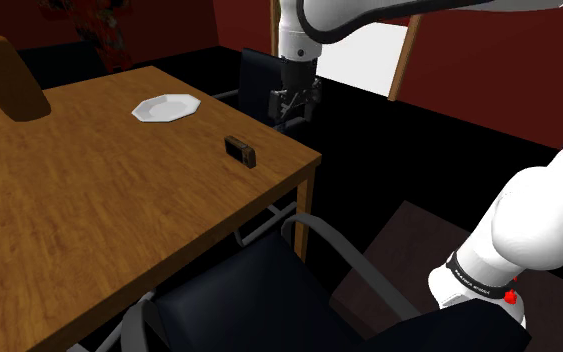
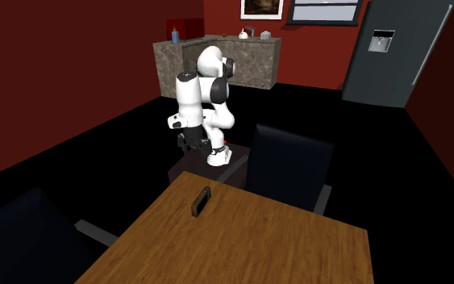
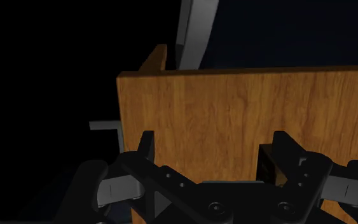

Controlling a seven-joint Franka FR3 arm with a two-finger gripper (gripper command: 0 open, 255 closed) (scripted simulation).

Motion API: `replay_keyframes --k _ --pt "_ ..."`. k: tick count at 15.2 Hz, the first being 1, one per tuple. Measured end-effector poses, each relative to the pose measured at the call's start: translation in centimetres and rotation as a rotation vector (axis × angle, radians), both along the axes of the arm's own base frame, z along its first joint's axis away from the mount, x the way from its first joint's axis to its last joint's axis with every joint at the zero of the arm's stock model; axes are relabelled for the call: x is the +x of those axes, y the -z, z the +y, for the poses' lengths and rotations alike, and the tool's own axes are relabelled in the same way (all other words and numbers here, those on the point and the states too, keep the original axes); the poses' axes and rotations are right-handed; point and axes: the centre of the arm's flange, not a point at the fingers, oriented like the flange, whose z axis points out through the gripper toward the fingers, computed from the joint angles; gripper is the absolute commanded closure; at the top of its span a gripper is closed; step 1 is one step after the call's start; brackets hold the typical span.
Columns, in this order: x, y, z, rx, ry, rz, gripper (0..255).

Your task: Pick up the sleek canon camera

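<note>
Jaws apart, empty | dark camera (image 1: pixel 240 151) on wooden table (image 1: pixel 119 200) | markings unreadable

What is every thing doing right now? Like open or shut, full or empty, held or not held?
All-black two-finger gripper: open, holding nothing, up in the air.
Small black camera: resting on the brown wooden table near its corner, not held.
White many-sided plate: flat on the table, empty.
Tall dark grey fridge: doors shut.
</note>
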Motion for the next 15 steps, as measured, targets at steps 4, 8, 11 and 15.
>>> replay_keyframes --k 4,8,11,15 --pt "4.5 1.7 3.1 -0.005 -0.014 0.02 0" --pt "9.1 3.3 5.8 -0.01 -0.026 0.041 0" --pt "12.2 4.7 8.1 -0.014 -0.037 0.056 0" --pt "13.6 6.3 9.0 -0.016 -0.039 0.063 0"
